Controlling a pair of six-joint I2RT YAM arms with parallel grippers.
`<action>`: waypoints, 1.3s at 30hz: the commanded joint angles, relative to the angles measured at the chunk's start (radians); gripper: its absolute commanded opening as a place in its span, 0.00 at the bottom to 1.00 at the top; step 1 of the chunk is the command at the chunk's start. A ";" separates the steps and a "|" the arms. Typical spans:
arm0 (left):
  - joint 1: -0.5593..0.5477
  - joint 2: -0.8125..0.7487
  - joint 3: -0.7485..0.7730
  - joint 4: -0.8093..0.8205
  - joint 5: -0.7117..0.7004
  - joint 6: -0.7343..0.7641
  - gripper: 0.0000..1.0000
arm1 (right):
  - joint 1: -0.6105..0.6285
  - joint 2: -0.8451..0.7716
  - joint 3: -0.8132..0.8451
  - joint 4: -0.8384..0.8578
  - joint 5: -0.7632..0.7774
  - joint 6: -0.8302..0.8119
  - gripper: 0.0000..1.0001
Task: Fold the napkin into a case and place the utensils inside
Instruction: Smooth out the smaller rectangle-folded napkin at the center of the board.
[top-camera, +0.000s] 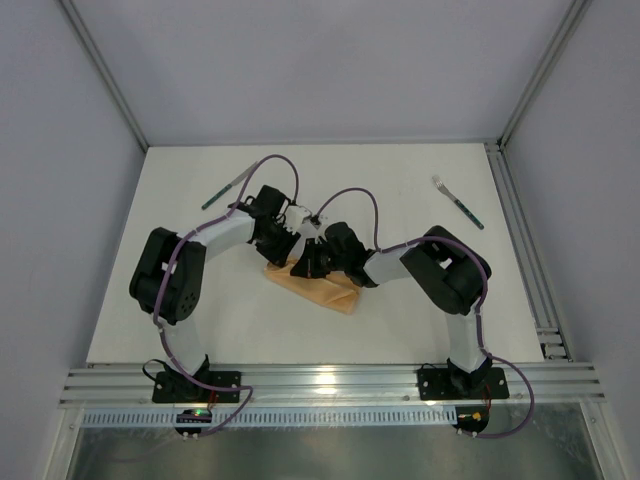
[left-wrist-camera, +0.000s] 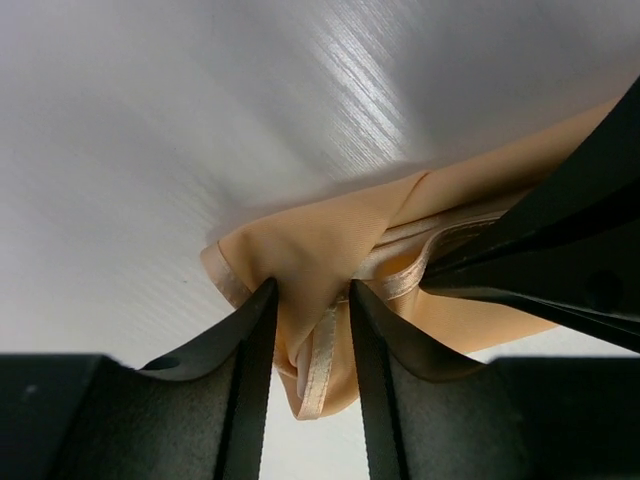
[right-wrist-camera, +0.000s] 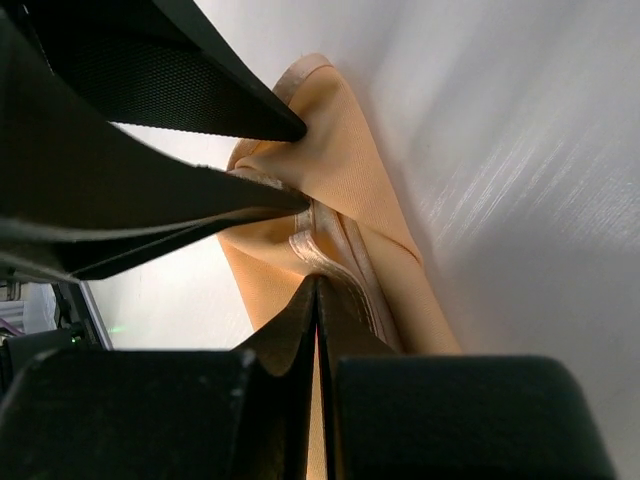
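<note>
The peach-orange napkin (top-camera: 325, 290) lies partly folded and bunched in the middle of the table. My left gripper (top-camera: 287, 252) is at its far left end and is closing on a bunched fold with a hem (left-wrist-camera: 310, 300) between its fingers. My right gripper (top-camera: 312, 262) is right beside it, shut on the napkin's hemmed edge (right-wrist-camera: 317, 285). The two grippers nearly touch. The knife (top-camera: 228, 188) lies at the far left and the fork (top-camera: 458, 203) at the far right, both with green handles, apart from the napkin. No finished case shows.
The right gripper's dark fingers (left-wrist-camera: 560, 250) fill the right of the left wrist view. The left gripper's fingers (right-wrist-camera: 150, 90) fill the upper left of the right wrist view. Metal frame rails (top-camera: 520, 240) run along the table's right side and front edge.
</note>
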 joint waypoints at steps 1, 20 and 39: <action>-0.003 -0.002 0.014 0.041 -0.047 0.023 0.34 | 0.006 0.016 0.017 0.001 0.009 -0.010 0.04; -0.005 -0.032 0.043 0.021 -0.072 -0.052 0.29 | -0.004 0.022 0.026 0.001 -0.008 0.061 0.04; -0.014 0.002 0.048 0.084 -0.072 -0.057 0.37 | -0.004 0.039 0.028 0.007 -0.029 0.062 0.04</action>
